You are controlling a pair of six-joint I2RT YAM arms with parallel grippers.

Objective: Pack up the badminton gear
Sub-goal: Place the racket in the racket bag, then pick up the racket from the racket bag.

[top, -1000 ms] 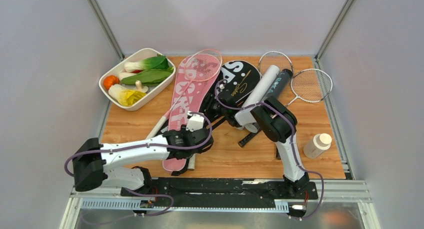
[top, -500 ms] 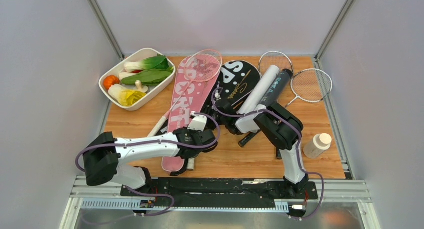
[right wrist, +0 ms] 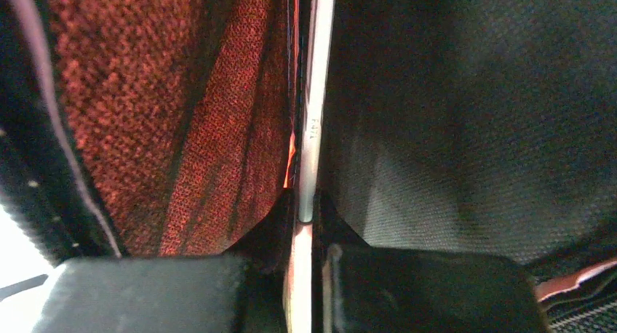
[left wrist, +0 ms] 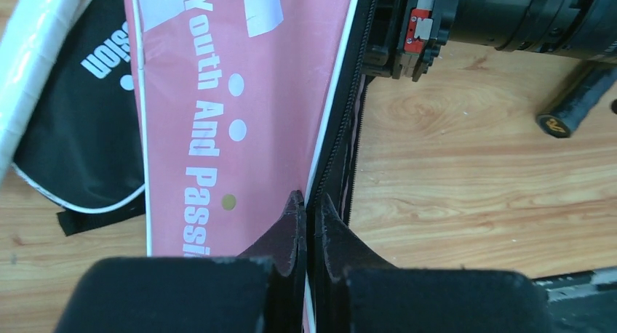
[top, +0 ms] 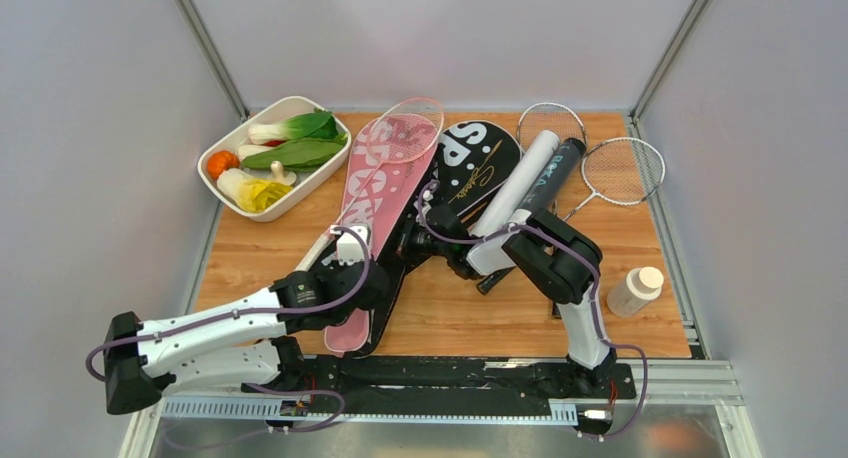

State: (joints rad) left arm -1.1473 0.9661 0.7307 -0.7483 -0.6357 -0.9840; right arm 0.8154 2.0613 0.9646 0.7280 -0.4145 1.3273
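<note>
Left wrist view is showing the left gripper (left wrist: 307,202) pressing its fingers together on the black zipper edge of the pink cover (left wrist: 240,93), which is held up off the table (left wrist: 451,173) at that edge. A moment ago those fingers were standing wide apart. The right gripper (right wrist: 304,206) is also squeezing shut now, pinching a thin silver rod (right wrist: 317,93), maybe a racket shaft, between red and black cloth. Both arms are getting a hold, so sliding a racket into the cover is looking close.
</note>
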